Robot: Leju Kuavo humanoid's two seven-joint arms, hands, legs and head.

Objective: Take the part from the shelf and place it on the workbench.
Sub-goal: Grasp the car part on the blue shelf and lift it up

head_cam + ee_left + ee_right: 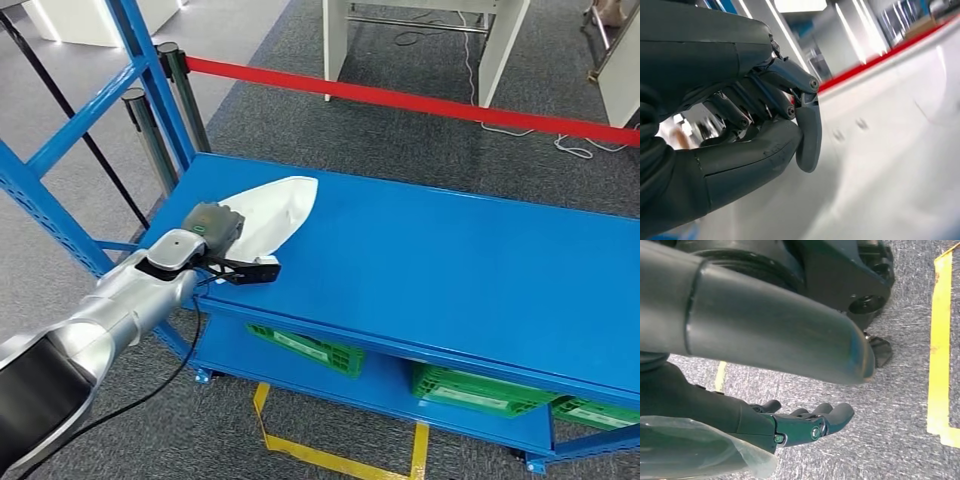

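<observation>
The white, boat-shaped part (283, 205) lies on the blue workbench (453, 270) near its left end. My left hand (213, 228) sits over the part's near end. In the left wrist view that hand (764, 125) has its fingers curled tight against the thumb, and the part's pale surface (896, 150) stretches away just beyond them. The spot where fingers and thumb meet the part's edge is hidden. My right hand (806, 425) hangs over the grey carpet with its fingers loosely apart, holding nothing.
A blue shelf frame (45, 210) stands to the left of the bench, with two metal posts (151, 130) and a red barrier tape (407, 100) behind it. Green crates (309, 350) sit on the bench's lower shelf. Yellow tape (340, 460) marks the floor.
</observation>
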